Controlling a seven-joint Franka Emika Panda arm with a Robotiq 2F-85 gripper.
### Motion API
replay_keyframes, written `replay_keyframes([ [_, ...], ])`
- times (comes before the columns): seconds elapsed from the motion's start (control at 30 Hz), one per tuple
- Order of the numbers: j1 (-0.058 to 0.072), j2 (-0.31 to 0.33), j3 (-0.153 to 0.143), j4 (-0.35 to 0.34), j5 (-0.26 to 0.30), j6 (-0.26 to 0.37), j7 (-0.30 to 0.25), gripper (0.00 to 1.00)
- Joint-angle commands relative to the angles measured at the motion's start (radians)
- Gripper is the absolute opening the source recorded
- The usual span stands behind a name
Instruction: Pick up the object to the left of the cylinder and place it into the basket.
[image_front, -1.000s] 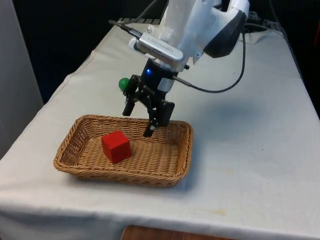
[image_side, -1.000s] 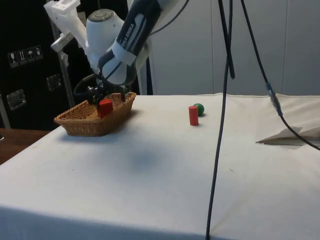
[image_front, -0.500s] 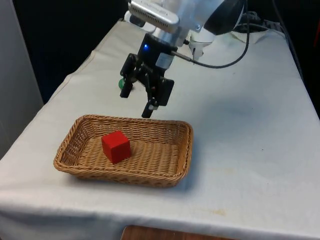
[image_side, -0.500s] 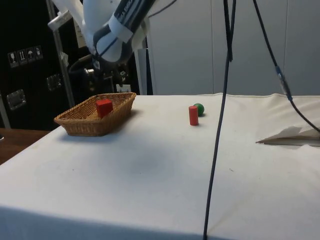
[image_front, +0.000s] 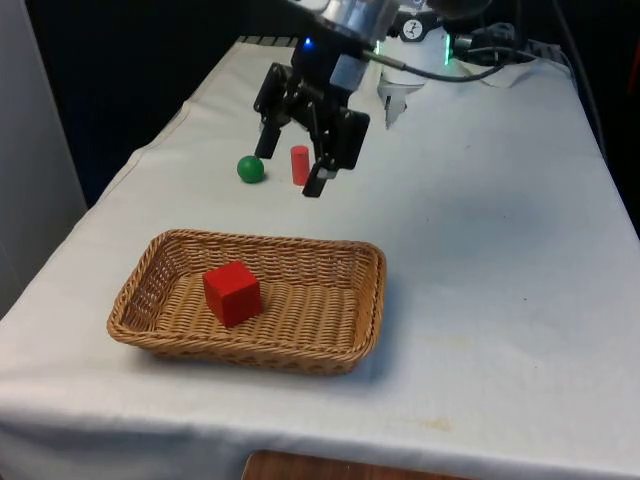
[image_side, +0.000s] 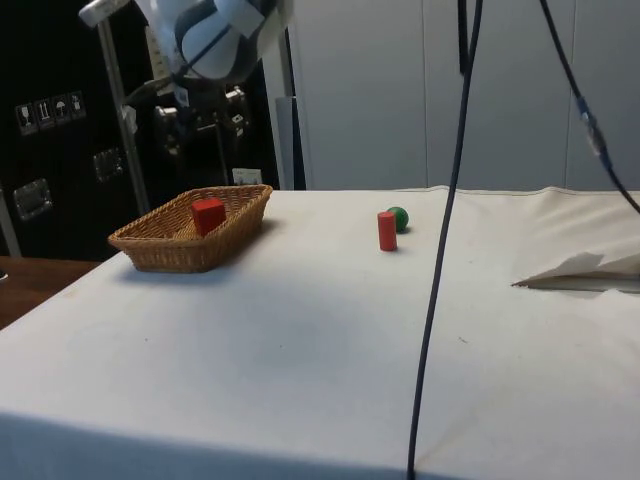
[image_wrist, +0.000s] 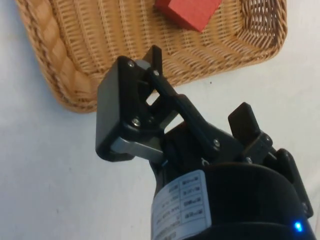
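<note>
While the red cube (image_front: 232, 292) sits inside the wicker basket (image_front: 330, 340), it looks a light, stiff block, easiest pinched across two flat faces. Beyond the basket stand a red cylinder (image_front: 299, 165) and, on its front-view left, a green ball (image_front: 250, 169). Above the basket hangs the gripper (image_front: 290, 170), fingers apart, empty.

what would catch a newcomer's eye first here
The red cube lying in the wicker basket near the table's front edge. The open gripper hangs in the air above the basket, short of a small red cylinder and a green ball, which stand side by side on the cloth.
</note>
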Motion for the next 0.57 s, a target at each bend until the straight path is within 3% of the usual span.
replay_keyframes([
  [0.0,0.022,-0.024,-0.015,-0.026,-0.02,-0.002,0.014,1.0],
  [0.17,0.039,-0.079,-0.013,-0.056,-0.057,-0.024,0.033,1.0],
  [0.2,0.021,-0.061,0.0,-0.031,-0.048,-0.028,0.025,1.0],
  [0.23,0.041,-0.087,-0.013,-0.06,-0.061,-0.028,0.034,1.0],
  [0.43,0.059,-0.14,-0.011,-0.095,-0.088,-0.043,0.047,1.0],
  [0.5,0.059,-0.149,-0.008,-0.102,-0.09,-0.042,0.048,1.0],
  [0.53,0.045,-0.135,0.003,-0.081,-0.081,-0.051,0.04,1.0],
])
